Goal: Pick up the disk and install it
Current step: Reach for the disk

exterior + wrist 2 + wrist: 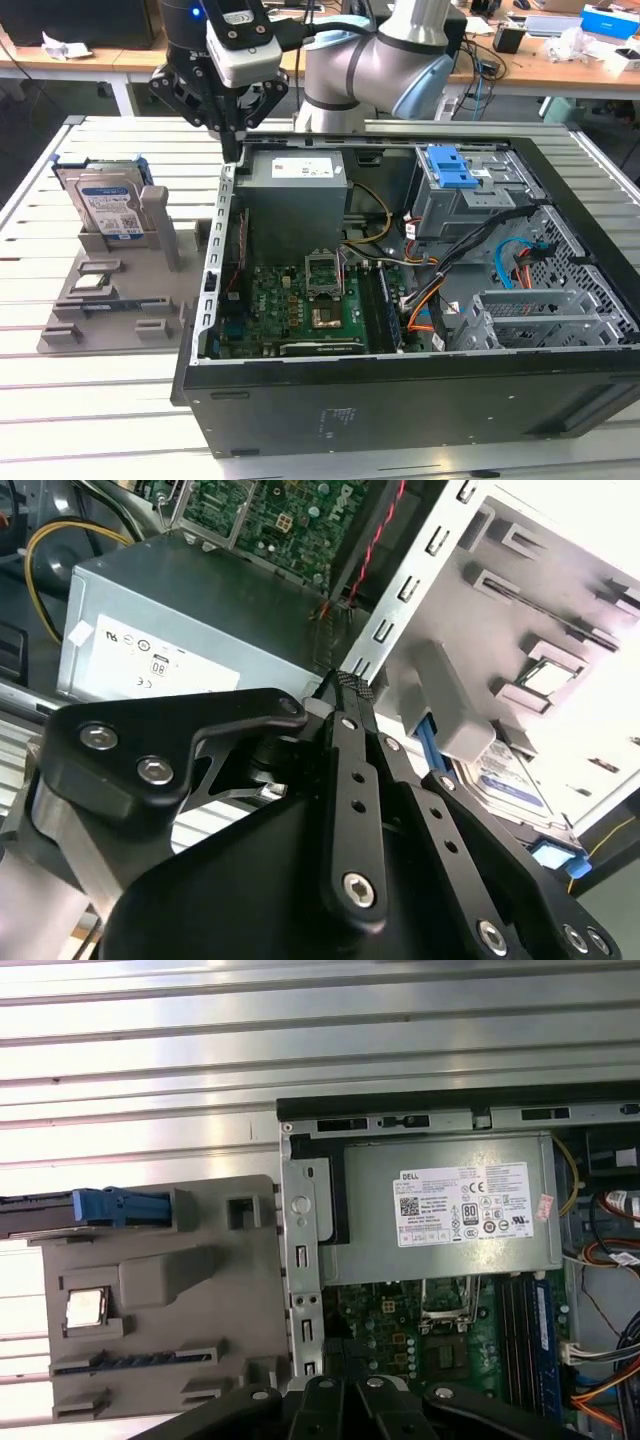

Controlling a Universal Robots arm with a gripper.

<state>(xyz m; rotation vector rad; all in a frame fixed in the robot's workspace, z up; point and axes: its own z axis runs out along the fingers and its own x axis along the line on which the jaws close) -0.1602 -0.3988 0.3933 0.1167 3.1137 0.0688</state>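
The disk (105, 205) stands upright on its edge in a slot of the grey fixture (120, 300), at the exterior view's left, beside the open computer case (400, 400). It is silver with a white-and-blue label and a blue frame. The second wrist view shows part of the disk (510, 785). In the first wrist view the disk (120, 1207) is seen edge-on. My gripper (232, 150) hangs over the case's back left corner, to the right of the disk and apart from it. Its black fingers meet at the tip (345, 683), shut with nothing held.
Inside the case are a grey power supply (295, 205), a green motherboard (290, 300), a blue latch plate (452, 168) and metal drive cages (540, 320) among cables. A small square chip (88, 283) lies in the fixture. Everything stands on a slatted metal table (60, 400).
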